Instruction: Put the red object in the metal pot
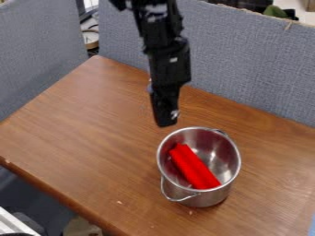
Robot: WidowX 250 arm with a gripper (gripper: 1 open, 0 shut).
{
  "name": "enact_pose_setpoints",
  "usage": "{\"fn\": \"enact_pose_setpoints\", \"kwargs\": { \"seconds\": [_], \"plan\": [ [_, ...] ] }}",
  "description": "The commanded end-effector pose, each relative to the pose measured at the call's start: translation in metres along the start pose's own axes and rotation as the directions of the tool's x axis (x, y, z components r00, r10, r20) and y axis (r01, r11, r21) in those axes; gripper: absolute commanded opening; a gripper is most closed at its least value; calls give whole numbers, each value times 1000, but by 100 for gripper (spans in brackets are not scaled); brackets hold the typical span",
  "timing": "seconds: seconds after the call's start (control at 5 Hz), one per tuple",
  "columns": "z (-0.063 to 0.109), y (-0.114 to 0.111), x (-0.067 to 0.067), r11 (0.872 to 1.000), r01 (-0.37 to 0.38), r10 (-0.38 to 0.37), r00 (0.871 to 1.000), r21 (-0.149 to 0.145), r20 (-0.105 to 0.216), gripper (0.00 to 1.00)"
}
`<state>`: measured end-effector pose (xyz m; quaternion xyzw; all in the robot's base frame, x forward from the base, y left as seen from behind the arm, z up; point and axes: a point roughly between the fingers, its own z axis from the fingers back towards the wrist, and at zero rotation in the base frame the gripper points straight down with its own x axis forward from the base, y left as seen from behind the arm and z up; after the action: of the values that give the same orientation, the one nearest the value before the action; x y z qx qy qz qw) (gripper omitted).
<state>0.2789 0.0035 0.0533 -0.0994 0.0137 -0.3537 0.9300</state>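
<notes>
One matte red block [192,166] lies inside the shiny round steel pot [198,166]; the claw [165,120] is pinched closed, empty.

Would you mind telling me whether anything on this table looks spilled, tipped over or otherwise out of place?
Nothing stands out. The metal pot stands upright on the wooden table, and the red object lies inside it, slanted across the bottom. The gripper hangs shut just behind the pot's rim, holding nothing.
</notes>
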Motion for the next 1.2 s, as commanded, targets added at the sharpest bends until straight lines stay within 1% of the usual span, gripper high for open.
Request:
{"fn": "enact_pose_setpoints", "kwargs": {
  "seconds": [0.0, 0.2, 0.4, 0.6, 0.8, 1.0],
  "plan": [
    [61, 31, 0, 996, 87, -87, 996, 31, -14, 0],
    [108, 73, -15, 990, 140, -139, 990, 35, -35, 100],
    [104, 81, -22, 997, 50, -51, 998, 59, 19, 100],
    [78, 71, -11, 1000, 1, -3, 997, 26, 72, 100],
    [57, 41, -3, 993, 121, -120, 991, -17, 53, 100],
    [83, 33, -6, 993, 108, -109, 994, -44, -20, 100]
  ]
}}
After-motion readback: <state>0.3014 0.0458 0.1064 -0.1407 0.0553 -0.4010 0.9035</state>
